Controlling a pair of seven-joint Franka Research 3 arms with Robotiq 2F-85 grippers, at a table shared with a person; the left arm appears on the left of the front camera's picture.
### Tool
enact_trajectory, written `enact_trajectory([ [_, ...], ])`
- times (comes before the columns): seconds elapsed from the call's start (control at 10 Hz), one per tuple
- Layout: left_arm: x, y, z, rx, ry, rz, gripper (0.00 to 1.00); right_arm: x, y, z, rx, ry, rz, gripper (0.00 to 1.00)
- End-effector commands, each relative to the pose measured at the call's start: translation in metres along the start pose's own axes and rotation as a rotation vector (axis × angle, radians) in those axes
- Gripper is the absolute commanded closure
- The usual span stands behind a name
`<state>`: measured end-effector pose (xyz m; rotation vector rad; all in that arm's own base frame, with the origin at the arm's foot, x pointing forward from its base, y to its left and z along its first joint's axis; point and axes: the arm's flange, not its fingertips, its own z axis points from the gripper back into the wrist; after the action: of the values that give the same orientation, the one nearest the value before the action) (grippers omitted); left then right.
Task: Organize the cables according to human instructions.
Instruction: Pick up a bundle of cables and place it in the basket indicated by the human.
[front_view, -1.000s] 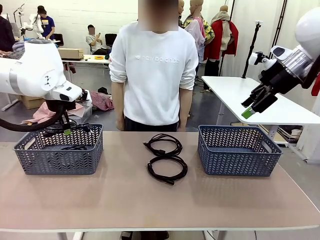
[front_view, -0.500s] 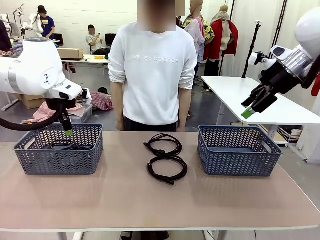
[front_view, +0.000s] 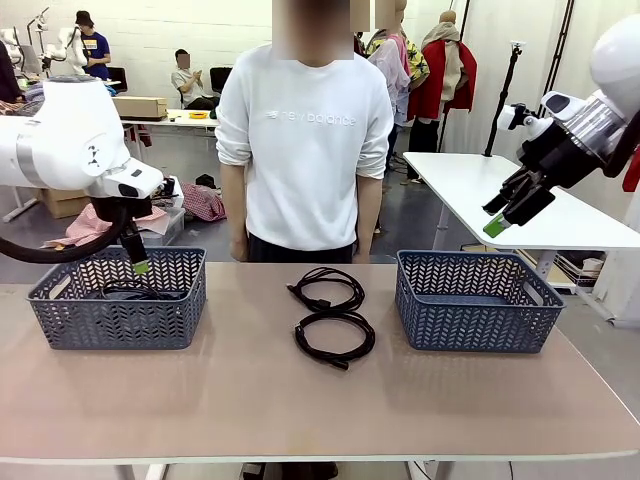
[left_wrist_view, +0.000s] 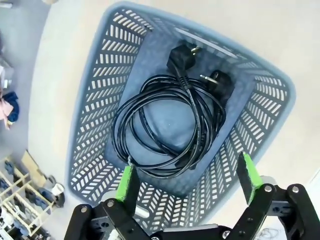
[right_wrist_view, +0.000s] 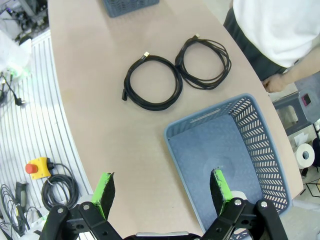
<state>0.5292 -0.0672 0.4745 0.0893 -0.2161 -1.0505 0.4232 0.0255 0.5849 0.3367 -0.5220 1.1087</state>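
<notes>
Dropped, coiled black cable (left_wrist_view: 119, 131) lies in latticed basket (left_wrist_view: 95, 100); left hand (left_wrist_view: 187, 162) and right hand (right_wrist_view: 162, 175) both apart.

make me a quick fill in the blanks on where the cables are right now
The left gripper hangs ___ above the left basket.
A cable coil lies ___ that basket.
On the table, ___ coils lie between the baskets.
Missing words: open, inside, two.
</notes>
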Motion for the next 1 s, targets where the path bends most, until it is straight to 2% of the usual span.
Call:
enact_trajectory([
  [0.0,-0.004,0.008,0.001,-0.020,-0.037,0.036,0.00,0.002,-0.001,0.002,-0.002,0.002,0.002,0.00],
  [0.1,-0.001,0.009,0.001,-0.049,-0.036,0.050,0.00,0.002,-0.001,0.002,-0.002,0.002,0.002,0.00],
  [0.2,-0.001,0.001,0.000,-0.006,-0.007,0.011,0.00,0.002,-0.001,0.002,-0.002,0.002,0.002,0.00],
  [0.7,0.001,0.000,-0.001,-0.017,-0.014,0.019,0.00,0.002,-0.001,0.002,-0.002,0.002,0.002,0.00],
  [0.9,0.023,-0.035,0.021,-0.034,-0.139,0.033,0.00,0.002,-0.001,0.002,-0.002,0.002,0.002,0.00],
])
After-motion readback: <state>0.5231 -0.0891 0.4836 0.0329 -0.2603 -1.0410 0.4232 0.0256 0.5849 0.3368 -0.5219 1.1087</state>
